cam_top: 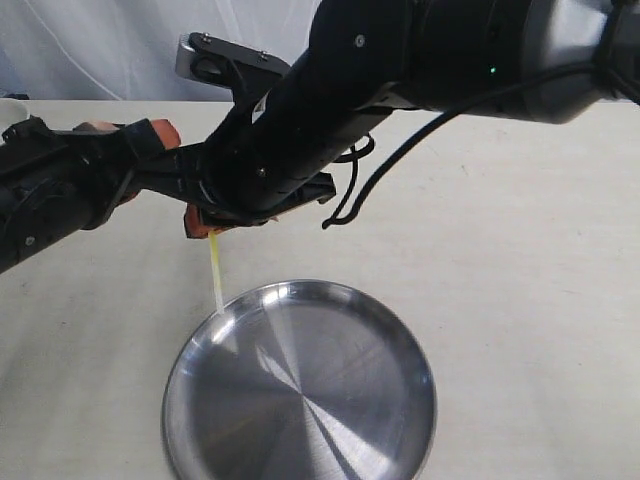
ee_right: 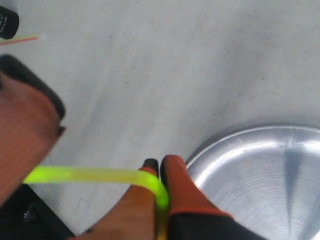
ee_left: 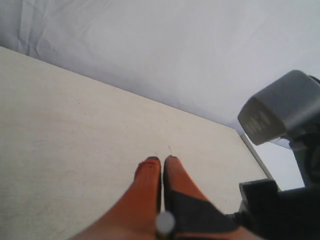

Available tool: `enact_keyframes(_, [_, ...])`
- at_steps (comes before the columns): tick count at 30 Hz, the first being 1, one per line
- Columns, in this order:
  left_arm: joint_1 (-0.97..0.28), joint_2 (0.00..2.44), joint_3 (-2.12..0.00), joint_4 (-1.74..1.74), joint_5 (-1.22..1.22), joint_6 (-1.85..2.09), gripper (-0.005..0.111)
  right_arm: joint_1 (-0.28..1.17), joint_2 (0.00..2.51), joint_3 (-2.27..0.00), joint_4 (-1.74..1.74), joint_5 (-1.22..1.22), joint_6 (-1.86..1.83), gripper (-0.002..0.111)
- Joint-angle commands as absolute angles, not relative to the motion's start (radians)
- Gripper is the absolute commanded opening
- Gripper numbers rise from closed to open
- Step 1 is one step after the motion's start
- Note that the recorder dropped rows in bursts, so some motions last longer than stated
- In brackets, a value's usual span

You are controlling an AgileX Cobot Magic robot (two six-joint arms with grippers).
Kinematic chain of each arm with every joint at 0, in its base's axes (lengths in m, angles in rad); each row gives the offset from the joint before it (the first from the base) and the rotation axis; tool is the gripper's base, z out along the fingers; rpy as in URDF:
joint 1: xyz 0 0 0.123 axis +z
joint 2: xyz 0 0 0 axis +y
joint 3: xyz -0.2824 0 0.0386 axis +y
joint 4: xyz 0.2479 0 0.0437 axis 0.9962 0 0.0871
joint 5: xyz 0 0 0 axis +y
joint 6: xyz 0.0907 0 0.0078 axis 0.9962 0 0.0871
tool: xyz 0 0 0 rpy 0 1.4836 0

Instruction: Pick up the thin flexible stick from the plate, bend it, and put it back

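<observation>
Plate [cam_top: 300, 400]: round, shallow, silver metal with a brushed, mirror-like face and a raised rim. It lies flat on the pale table [cam_top: 520, 260] at the near edge of the exterior view, and its rim also shows in the right wrist view [ee_right: 260, 190].

Thin flexible stick [cam_top: 216, 272]: yellow and very slender, held in the air off the plate. From the room, one length hangs down from the meeting grippers, its lower end over the plate's far-left rim. In the right wrist view it glows yellow-green [ee_right: 90, 175], running sideways from the left arm's finger, then curving sharply into the right arm's fingers.

Right gripper [ee_right: 159, 164]: orange fingers on a black arm that reaches across from the upper right. Fingers pinched together on the stick, high above the plate's rim.

Left gripper [ee_left: 161, 161]: orange fingers on a black arm coming in from the left. Tips pressed together, a small whitish round end showing in the seam between them, apparently the stick's; clamped on it, just beside the right gripper.

Grey camera housing [ee_left: 280, 107]: mounted on the right arm's wrist.

Black cable [cam_top: 400, 160]: looped under the right arm.

White cloth [ee_left: 175, 50]: backdrop behind the table.
</observation>
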State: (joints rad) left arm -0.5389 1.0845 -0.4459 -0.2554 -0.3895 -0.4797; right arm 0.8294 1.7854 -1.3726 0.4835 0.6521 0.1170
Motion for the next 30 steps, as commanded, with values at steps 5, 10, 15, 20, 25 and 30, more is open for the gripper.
enact_keyframes(5, [-0.541,1.083,-0.436,-0.210,-0.383,-0.464,0.000,0.815,1.788,-1.380,0.490,0.546,0.229,-0.001])
enact_keyframes(10, [-0.541,1.083,-0.436,-0.203,-0.383,-0.462,0.000,0.815,1.788,-1.380,0.572,0.490,0.229,-0.001])
enact_keyframes(15, [-0.541,1.083,-0.436,-0.184,-0.383,-0.462,0.000,0.815,1.788,-1.380,0.587,0.485,0.229,-0.001])
enact_keyframes(20, [-0.541,1.083,-0.436,-0.182,-0.381,-0.462,0.000,0.815,1.788,-1.380,0.611,0.466,0.229,-0.001])
enact_keyframes(25, [-0.541,1.083,-0.436,-0.182,-0.381,-0.462,0.000,0.815,1.788,-1.380,0.619,0.441,0.245,-0.001])
enact_keyframes(30, [-0.541,1.083,-0.436,-0.160,-0.381,-0.462,0.000,0.815,1.788,-1.380,0.668,0.400,0.248,-0.001])
